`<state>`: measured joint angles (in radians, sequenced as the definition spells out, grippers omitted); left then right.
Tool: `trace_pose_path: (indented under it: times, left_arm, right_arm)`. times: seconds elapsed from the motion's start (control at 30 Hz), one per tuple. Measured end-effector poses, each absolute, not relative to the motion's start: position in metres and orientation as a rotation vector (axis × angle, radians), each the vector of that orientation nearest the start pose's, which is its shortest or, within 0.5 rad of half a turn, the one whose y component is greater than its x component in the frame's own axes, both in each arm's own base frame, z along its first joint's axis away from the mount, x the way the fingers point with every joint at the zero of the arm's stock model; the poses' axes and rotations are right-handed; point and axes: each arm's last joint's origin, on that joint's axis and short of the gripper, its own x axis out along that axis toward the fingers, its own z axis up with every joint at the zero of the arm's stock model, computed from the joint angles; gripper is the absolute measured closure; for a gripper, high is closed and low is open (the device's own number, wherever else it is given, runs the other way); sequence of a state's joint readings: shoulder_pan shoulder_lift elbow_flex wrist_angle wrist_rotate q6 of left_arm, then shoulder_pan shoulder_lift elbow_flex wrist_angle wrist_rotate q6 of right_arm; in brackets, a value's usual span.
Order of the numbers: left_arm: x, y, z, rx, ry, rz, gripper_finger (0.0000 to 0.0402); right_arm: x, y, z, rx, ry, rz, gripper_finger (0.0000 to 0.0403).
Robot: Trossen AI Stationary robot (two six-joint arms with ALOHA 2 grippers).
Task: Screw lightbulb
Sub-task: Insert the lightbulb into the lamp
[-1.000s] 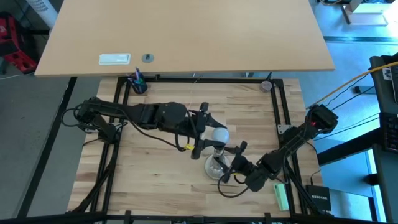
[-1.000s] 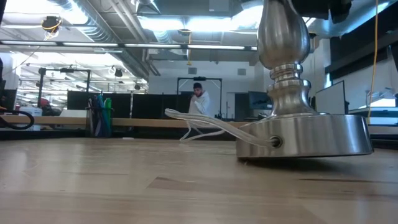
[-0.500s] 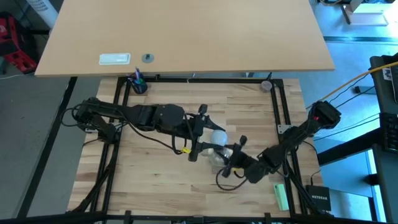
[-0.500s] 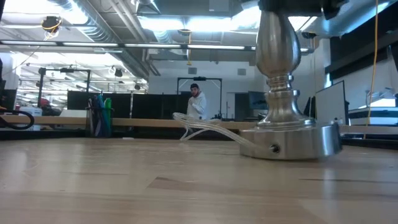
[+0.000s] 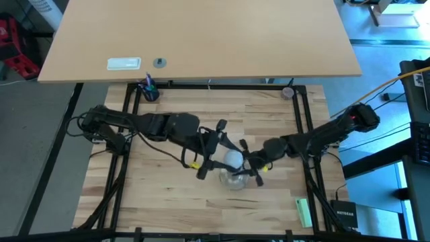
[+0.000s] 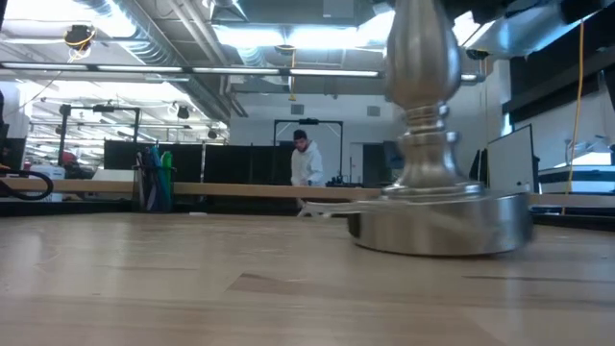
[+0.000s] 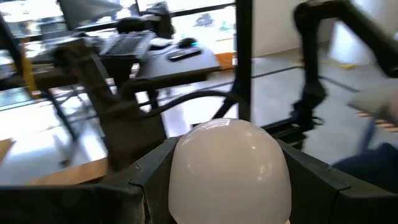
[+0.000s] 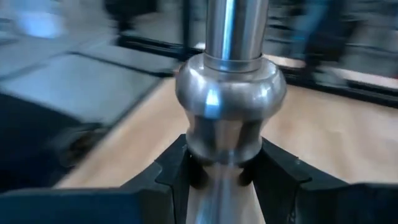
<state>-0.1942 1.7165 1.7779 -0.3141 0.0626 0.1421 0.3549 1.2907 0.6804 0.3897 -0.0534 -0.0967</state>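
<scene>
Nearby, green block (image 5: 304,212), pen cup (image 5: 149,90).

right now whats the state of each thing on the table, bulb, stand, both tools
lightbulb: held between the left tool's fingers, globe showing, over the stand
stand: upright, round base tilted slightly off the table
left tool: closed around the lightbulb
right tool: closed on the stand's stem
green object: lying flat near the table's right edge, untouched

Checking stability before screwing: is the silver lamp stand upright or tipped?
Upright. The low view shows the silver round-based stand tilted slightly off the wooden table, its stem leaning a little left.
</scene>
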Motion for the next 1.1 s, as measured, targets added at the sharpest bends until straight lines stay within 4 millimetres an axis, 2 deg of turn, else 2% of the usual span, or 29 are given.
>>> trace_pose_path:
  times: [0.1,0.23,0.37,0.5,0.57,0.67,0.8,0.9,1.1]
  left_arm:
    - [0.388,-0.073,0.414,0.159,0.225,-0.344,0.0180]
    - [0.390,-0.067,0.412,0.181,0.217,-0.423,0.0180]
    - [0.389,-0.064,0.413,0.170,0.221,-0.425,0.0180]
    - [0.388,-0.061,0.415,0.138,0.235,-0.356,0.0180]
    - [0.388,-0.059,0.414,0.138,0.243,-0.305,0.0180]
    - [0.386,-0.058,0.417,0.122,0.243,-0.267,0.0180]
    - [0.385,-0.057,0.418,0.121,0.242,-0.224,0.0180]
    - [0.385,-0.057,0.418,0.123,0.238,-0.202,0.0180]
    - [0.386,-0.057,0.420,0.122,0.211,-0.197,0.0180]
  right_arm:
    - [0.264,0.087,0.242,-0.103,0.200,0.551,0.0267]
    - [0.270,0.078,0.239,-0.101,0.191,0.595,0.0267]
    - [0.270,0.077,0.240,-0.077,0.198,0.533,0.0267]
    - [0.266,0.074,0.243,-0.022,0.246,0.454,0.0266]
    - [0.264,0.072,0.246,0.006,0.270,0.409,0.0230]
    - [0.256,0.068,0.263,0.032,0.300,0.323,0.0143]
    - [0.239,0.062,0.279,0.037,0.452,0.247,0.0061]
    - [0.226,0.057,0.303,0.074,0.466,0.184,0.0036]
    - [0.209,0.066,0.311,0.088,0.492,0.169,0.0028]
